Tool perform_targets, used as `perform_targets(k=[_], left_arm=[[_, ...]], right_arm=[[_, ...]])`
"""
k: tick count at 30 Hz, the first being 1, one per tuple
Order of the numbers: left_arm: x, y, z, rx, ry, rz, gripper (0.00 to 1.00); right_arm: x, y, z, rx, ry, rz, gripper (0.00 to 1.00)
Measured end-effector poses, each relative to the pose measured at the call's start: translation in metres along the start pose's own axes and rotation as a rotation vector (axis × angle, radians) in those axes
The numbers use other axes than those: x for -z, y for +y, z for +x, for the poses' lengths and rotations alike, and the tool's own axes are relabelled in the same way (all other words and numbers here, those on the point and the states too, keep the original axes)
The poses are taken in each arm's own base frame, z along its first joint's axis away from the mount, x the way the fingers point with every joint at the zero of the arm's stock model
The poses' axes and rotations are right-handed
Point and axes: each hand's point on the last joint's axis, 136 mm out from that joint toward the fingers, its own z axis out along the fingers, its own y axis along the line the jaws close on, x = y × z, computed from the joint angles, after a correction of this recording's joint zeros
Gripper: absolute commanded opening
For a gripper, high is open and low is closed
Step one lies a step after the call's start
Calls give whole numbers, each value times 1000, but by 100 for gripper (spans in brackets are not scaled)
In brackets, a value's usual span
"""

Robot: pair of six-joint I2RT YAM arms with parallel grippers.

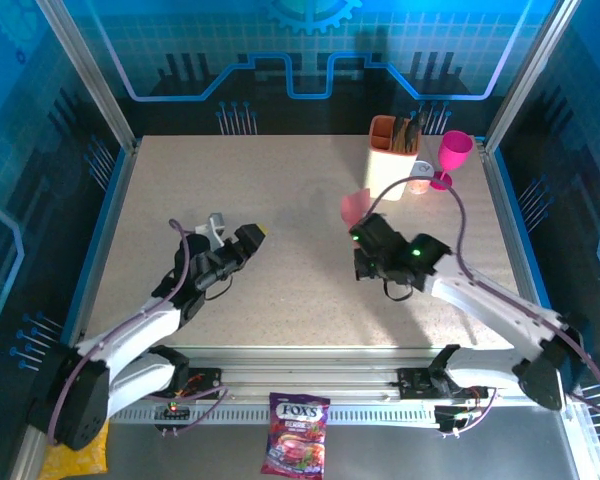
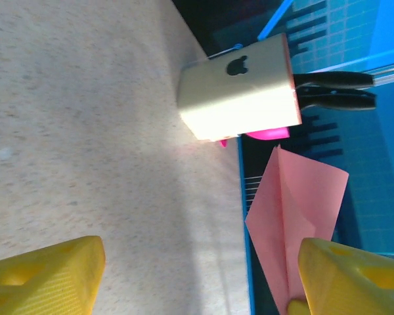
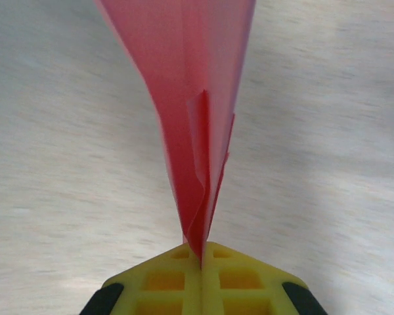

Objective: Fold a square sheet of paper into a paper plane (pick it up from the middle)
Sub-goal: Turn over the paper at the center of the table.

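The right gripper (image 3: 201, 257) has its jaws clamped on the narrow end of the paper plane (image 3: 190, 98), salmon-pink, creased down the middle, widening away from them above the surface (image 3: 52, 164). The left gripper (image 2: 200, 281) has its jaws apart.

Counted two grippers (left gripper (image 2: 197, 281), right gripper (image 3: 201, 265)), one paper plane (image 3: 190, 98), one magenta goblet (image 1: 453, 155), one utensil holder (image 1: 392, 152), one FOX'S candy bag (image 1: 297, 432).
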Motion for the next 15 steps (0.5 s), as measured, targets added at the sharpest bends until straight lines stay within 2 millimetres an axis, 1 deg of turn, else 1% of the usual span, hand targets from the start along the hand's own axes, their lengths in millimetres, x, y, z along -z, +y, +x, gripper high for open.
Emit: perform_targets(k=[3,4,6,9,12,13,15], left_arm=[[16,11,-6,-28,-19,-58,80],[21,16,-9,-32,-25,-82,80],[29,24,-13,-29,-39,-120,80],[38,35,-16,-22,-48,-165,80],[42,42,-17,-7,-49,-191,80],[43,44,-17,-1,-48,-197,80],[44,46,-17,5,-47,-203,80]], right_arm=[[-15,-19,20,159,107,251,0],[-19,-23,26,221,146,331,0],[-26,-23,35,318,198,441,0],[-36,-12,47,451,255,567,0],[-49,12,59,563,284,637,0],[-54,21,64,596,292,648,5],[-63,40,76,644,304,648,26]])
